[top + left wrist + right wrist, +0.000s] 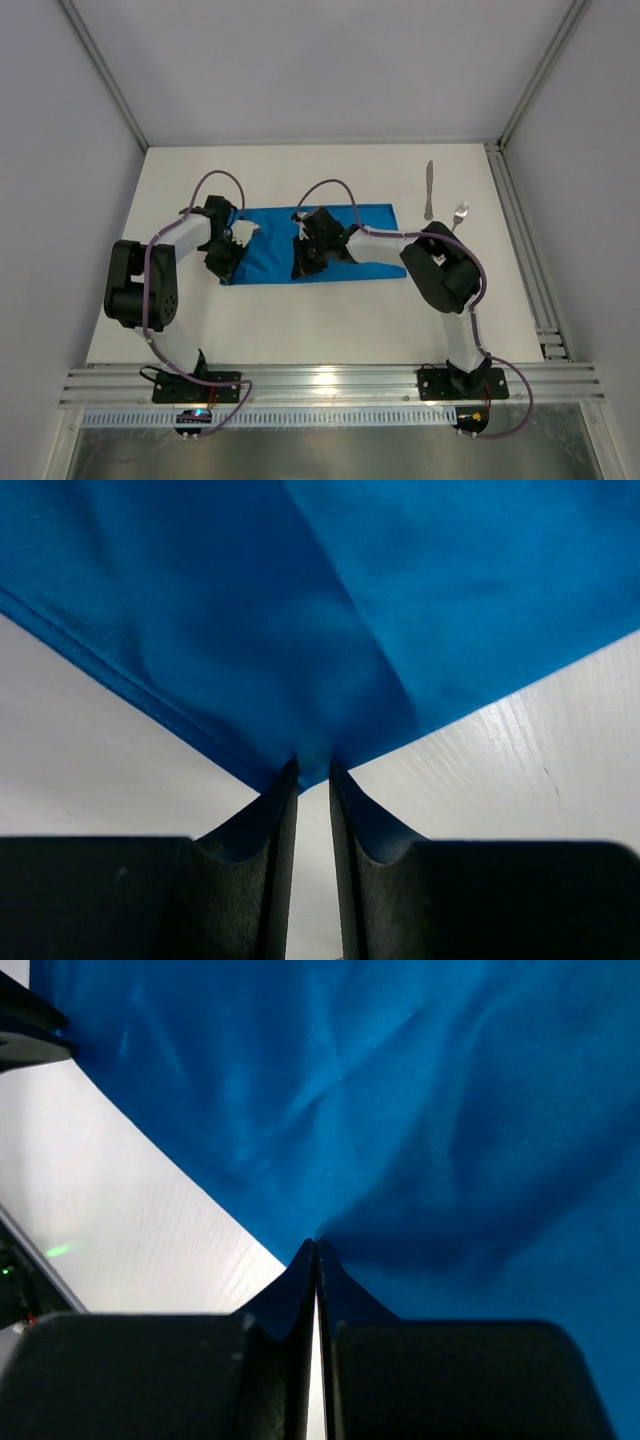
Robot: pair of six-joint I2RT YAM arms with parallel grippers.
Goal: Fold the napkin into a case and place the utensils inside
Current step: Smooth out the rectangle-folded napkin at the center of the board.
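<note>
Top external view has the napkin (265,250) as a folded blue band at mid-desk (300,325), its long axis parallel to the far edge. The left gripper (238,238) is clamped on its near-left corner, and the right gripper (305,252) is pinched together on its near edge at mid-length. The knife (428,190) and fork (459,215) lie close together, toward the far-right corner, so the right arm is nearer to them.
</note>
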